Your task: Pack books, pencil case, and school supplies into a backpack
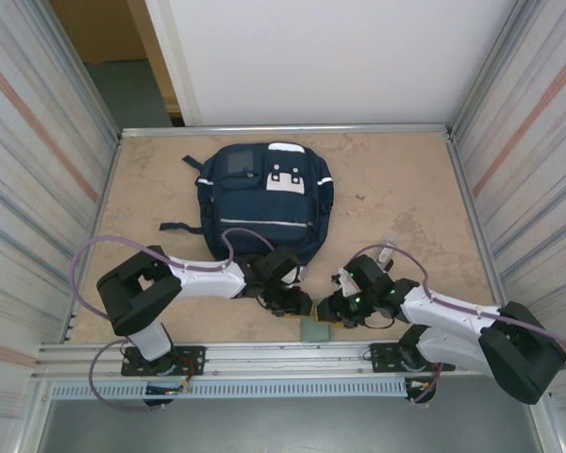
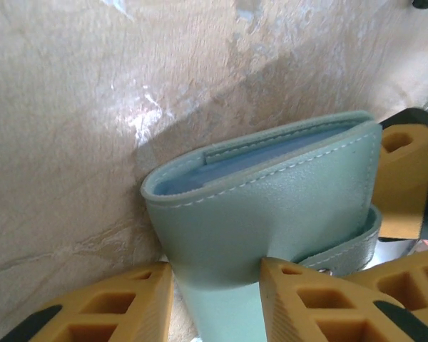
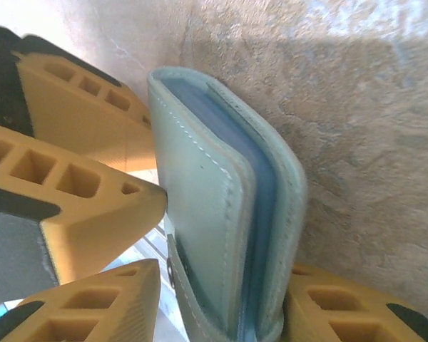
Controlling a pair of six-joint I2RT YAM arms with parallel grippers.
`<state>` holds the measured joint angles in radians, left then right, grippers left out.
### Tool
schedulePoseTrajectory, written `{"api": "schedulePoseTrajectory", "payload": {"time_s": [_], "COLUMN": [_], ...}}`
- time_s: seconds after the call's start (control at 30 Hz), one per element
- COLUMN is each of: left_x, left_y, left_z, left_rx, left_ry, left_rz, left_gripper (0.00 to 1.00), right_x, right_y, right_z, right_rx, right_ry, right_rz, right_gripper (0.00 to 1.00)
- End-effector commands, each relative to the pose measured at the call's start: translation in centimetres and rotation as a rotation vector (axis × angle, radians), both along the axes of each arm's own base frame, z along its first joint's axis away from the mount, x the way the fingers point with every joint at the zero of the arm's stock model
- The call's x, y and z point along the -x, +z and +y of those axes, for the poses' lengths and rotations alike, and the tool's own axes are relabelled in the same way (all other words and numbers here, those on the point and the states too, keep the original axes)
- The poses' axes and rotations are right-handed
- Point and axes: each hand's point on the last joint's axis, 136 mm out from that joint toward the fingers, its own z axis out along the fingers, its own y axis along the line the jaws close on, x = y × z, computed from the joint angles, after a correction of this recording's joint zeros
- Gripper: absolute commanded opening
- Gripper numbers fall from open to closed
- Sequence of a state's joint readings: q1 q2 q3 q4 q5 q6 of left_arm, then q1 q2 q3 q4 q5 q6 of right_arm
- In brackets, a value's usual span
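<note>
Pinching across the thickness, the right gripper [image 3: 225, 285] has its jaws drawn in to a narrow gap on the grey-green booklet [image 3: 200, 199], with one yellow lattice-cut finger against each cover. The left gripper [image 2: 217, 274] stands partly open, the booklet between its ribbed fingertips; whether it truly clamps the booklet cannot be told.

The booklet lies tilted, a broad cover facing up, its long axis running away from the right wrist camera. In the left wrist view its rounded spine is to the left and its free edges, with the closing tab, are to the right. The cover is grained and leather-like, with pale stitching along rounded corners, blue leaves inside and a small metal snap on the tab.

Beneath is the mottled tan table [image 1: 396, 189], and the booklet is near its front edge, between the arms. Beyond lies the navy fabric backpack [image 1: 264, 203], flat, its long axis pointing away from the bases.
</note>
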<state>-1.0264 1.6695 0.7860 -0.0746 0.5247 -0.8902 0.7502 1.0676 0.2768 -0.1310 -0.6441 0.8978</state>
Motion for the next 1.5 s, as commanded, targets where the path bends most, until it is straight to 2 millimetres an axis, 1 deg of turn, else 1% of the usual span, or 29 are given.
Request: {"api": "schedulePoseTrajectory", "payload": {"time_s": [0.0,0.1,0.2,0.23,0.3,0.4,0.43,0.5,0.57,0.63,0.7,0.73,0.8,0.87,0.93,0.97,1.0,1.07,1.13,1.2,1.33,1.47], "left_x": [-0.5,-1.0,-1.2,-1.1,-1.2,-2.1,-2.5,-3.2,-4.2,-5.6,-8.2,-9.6,-11.8,-14.1,-15.2,-15.7,-16.1,-17.0,-17.8,-18.6,-19.7,-20.6], "left_y": [1.4,1.6,1.7,1.9,2.7,5.8,7.4,10.6,13.7,16.0,16.9,17.0,16.9,15.6,14.0,13.3,13.0,12.7,12.5,12.0,10.0,9.0], "left_z": [-0.5,-0.7,-0.6,-0.6,-0.4,0.3,0.7,1.3,2.3,3.5,5.7,7.0,9.4,13.1,15.9,17.1,17.7,18.7,18.9,18.9,19.4,19.3], "left_rx": [0.067,0.09,0.096,0.099,0.116,0.162,0.179,0.201,0.184,0.147,0.035,-0.011,-0.05,-0.12,-0.148,-0.143,-0.132,-0.123,-0.134,-0.152,-0.213,-0.235], "left_ry": [-0.017,-0.004,0.006,0.006,-0.009,-0.058,-0.073,-0.11,-0.141,-0.147,-0.07,-0.014,0.101,0.281,0.429,0.502,0.55,0.619,0.637,0.643,0.68,0.716], "left_rz": [-0.033,-0.052,-0.049,-0.05,-0.065,-0.135,-0.179,-0.309,-0.47,-0.62,-0.73,-0.739,-0.689,-0.576,-0.451,-0.395,-0.37,-0.36,-0.379,-0.369,-0.289,-0.275], "left_gripper": [0.38,0.38,0.38,0.38,0.4,0.43,0.44,0.46,0.49,0.52,0.55,0.55,0.56,0.58,0.59,0.61,0.62,0.64,0.68,0.68,0.68,0.68], "right_x": [-1.4,-1.9,-2.4,-2.6,-2.6,-2.8,-2.9,-3.5,-4.4,-5.4,-6.6,-7.1,-7.8,-8.5,-9.0,-9.1,-9.1,-9.1,-9.1,-9.2,-9.4,-9.4], "right_y": [1.1,1.7,2.1,2.3,2.8,3.6,4.0,4.7,5.4,5.8,6.2,6.6,7.3,8.1,8.8,9.1,9.2,8.8,8.5,8.3,8.3,8.4], "right_z": [1.6,2.7,3.3,3.4,3.7,3.5,3.3,2.6,1.9,1.0,0.0,-0.6,-1.5,-2.5,-3.1,-3.3,-3.5,-3.6,-3.4,-3.2,-2.7,-2.6], "right_rx": [-0.036,-0.057,-0.061,-0.067,-0.074,-0.045,-0.032,-0.005,0.006,0.026,0.038,0.037,0.03,0.028,0.02,0.017,0.015,0.018,0.002,-0.009,-0.019,-0.013], "right_ry": [0.027,0.056,0.055,0.056,0.073,0.109,0.116,0.112,0.092,0.057,0.014,-0.006,-0.038,-0.069,-0.091,-0.101,-0.107,-0.115,-0.119,-0.122,-0.105,-0.093], "right_rz": [-0.081,-0.1,-0.118,-0.124,-0.136,-0.157,-0.164,-0.182,-0.197,-0.206,-0.214,-0.217,-0.226,-0.244,-0.267,-0.275,-0.278,-0.271,-0.269,-0.265,-0.261,-0.276], "right_gripper": [0.4,0.38,0.3,0.26,0.22,0.19,0.18,0.16,0.15,0.12,0.12,0.12,0.11,0.11,0.12,0.12,0.12,0.12,0.12,0.12,0.11,0.11]}}
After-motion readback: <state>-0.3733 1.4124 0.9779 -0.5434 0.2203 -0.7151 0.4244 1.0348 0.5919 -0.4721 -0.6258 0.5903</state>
